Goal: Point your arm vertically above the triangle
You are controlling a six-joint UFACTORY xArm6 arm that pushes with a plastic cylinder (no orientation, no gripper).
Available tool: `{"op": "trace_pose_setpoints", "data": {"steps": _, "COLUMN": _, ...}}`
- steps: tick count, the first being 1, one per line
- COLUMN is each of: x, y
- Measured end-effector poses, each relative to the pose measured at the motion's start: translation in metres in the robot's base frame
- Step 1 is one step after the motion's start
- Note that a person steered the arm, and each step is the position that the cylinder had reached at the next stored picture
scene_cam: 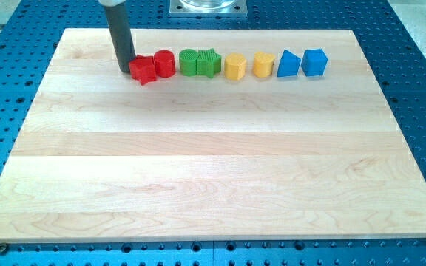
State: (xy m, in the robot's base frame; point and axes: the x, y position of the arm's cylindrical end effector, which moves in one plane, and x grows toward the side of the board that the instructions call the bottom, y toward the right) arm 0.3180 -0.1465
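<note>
Far view's-right of my tip (126,72): blue triangle (288,64).

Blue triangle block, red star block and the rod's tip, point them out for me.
blue triangle block (288,64), camera view, its top face.
red star block (143,69), camera view, its top face.
my tip (126,71), camera view, the rod's very end.
</note>
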Motion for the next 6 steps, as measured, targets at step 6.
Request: {"op": "trace_pose_setpoints", "data": {"steps": 6, "x": -0.118, "y": 0.170}}
